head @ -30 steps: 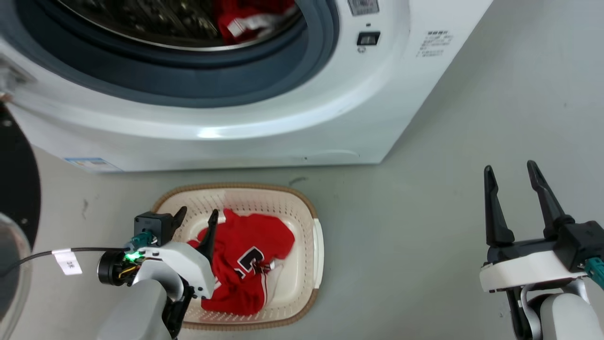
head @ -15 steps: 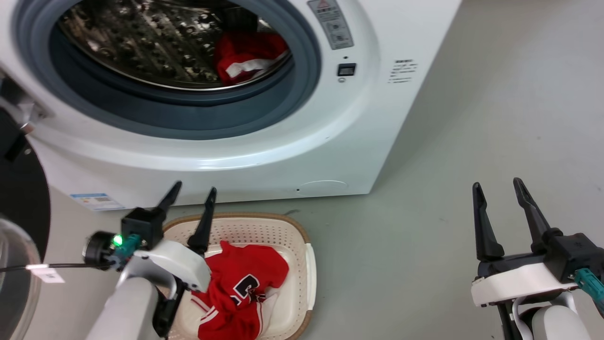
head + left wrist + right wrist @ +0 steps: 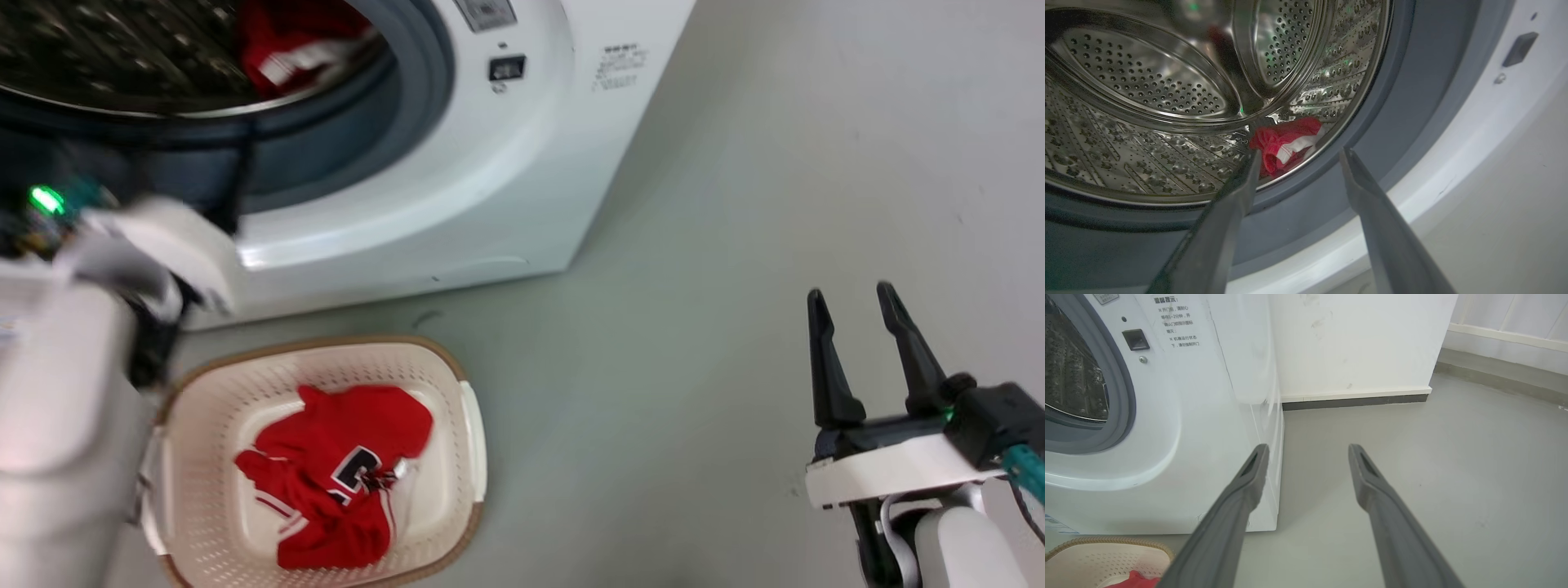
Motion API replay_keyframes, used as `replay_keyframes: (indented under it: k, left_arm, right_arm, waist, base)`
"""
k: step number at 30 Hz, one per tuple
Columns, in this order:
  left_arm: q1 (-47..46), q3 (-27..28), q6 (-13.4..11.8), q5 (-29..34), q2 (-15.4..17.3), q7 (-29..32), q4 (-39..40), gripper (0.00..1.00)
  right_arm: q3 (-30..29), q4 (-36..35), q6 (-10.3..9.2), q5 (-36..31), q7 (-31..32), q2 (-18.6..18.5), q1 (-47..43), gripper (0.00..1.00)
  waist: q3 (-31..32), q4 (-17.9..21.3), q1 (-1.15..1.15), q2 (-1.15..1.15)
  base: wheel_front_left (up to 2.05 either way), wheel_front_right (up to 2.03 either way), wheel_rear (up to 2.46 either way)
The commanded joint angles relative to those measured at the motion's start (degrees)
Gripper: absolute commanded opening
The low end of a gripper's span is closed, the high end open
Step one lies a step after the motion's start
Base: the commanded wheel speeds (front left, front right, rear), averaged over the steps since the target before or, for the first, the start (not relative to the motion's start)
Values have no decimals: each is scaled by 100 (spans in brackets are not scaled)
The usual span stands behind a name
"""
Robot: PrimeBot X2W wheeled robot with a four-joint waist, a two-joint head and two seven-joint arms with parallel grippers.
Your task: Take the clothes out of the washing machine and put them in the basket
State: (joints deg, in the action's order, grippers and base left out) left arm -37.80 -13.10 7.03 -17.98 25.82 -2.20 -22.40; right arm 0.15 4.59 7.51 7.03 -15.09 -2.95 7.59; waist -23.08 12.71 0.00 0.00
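- Facing the open drum (image 3: 1147,85): left gripper (image 3: 1300,152) points into the washing machine (image 3: 1515,90), fingers (image 3: 1224,212) spread wide, nothing between them.
- Other side: right gripper (image 3: 851,291) hangs over the bare floor (image 3: 694,204), well off to the machine's right; fingers parted, empty.
- Location: a red bundle (image 3: 1284,139) with white stripe trim lies low in the steel drum, near the front, just behind the grey door seal (image 3: 1392,114). A red jersey (image 3: 335,474) is already crumpled in the basket (image 3: 367,363), which sits on the floor before the machine's front.
- Task roughly half done, by my reckoning (one piece in, at least one to fetch; more may hide deeper inside).
- Handling, judged: soft, limp, light cloth. No stiffness to rely on. It will sag and trail from any single pinch, and a hanging end could catch on the seal lip. Damp or dry, cannot tell.
- Where to take hold: the humped top of the bundle, a thick fold of several layers, rather than the thin white trim edge.
- Writing: the jersey carries a black-and-white emblem (image 3: 355,474) that looks like a letter C. The machine front has a printed notice (image 3: 1175,322) in Chinese beside a small dark square fitting (image 3: 1135,339); the characters are too small to read surely. A blue-edged sticker (image 3: 1055,524) sits low on the cabinet, illegible. No brand name made out.
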Motion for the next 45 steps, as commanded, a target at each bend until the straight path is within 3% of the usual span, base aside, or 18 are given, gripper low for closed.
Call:
replay_keyframes:
  k: [1,9,14,23,33,34,35,36,45]
  left_arm:
    - [-235,-30,13,-62,101,181,-81,100]
    - [-2232,-354,39,-225,846,1594,-840,100]
    - [-3793,-1082,41,-800,1202,2479,-1433,100]
    - [-5000,-1567,43,-957,1399,3681,-2302,100]
    - [-5374,-1765,-19,-787,1276,3824,-2952,100]
    - [-5390,-1776,-11,-801,1257,3791,-2989,76]
    - [-5411,-1792,-4,-817,1236,3774,-3028,27]
    - [-5417,-1829,9,-828,1223,3776,-3069,0]
    - [-5550,-1904,36,-974,1195,2939,-3074,0]
  right_arm:
    - [6,-16,-5,124,-12,11,91,100]
    - [383,-256,-4,240,-12,16,410,100]
    - [624,-390,-5,586,-12,12,501,100]
    - [853,-517,-5,871,-12,14,493,100]
    - [786,-570,-5,1087,-12,13,451,100]
    - [783,-571,-5,1109,-12,14,454,100]
    - [779,-560,-5,1119,-12,14,462,100]
    - [781,-545,-5,1116,-12,14,479,100]
    - [688,-472,-5,1023,-12,12,700,100]
  waist:
    - [-446,353,0,0]
    - [-1497,948,0,0]
    - [-2036,1242,0,0]
    - [-2420,1557,0,0]
    - [-2591,1540,0,0]
    - [-2605,1535,0,0]
    - [-2619,1528,0,0]
    - [-2629,1519,0,0]
    - [-2521,1361,0,0]
  base:
    - [0,0,0]
    - [0,0,0]
    - [0,0,0]
    - [0,0,0]
    - [0,0,0]
    - [0,0,0]
    - [0,0,0]
    - [0,0,0]
    - [0,0,0]
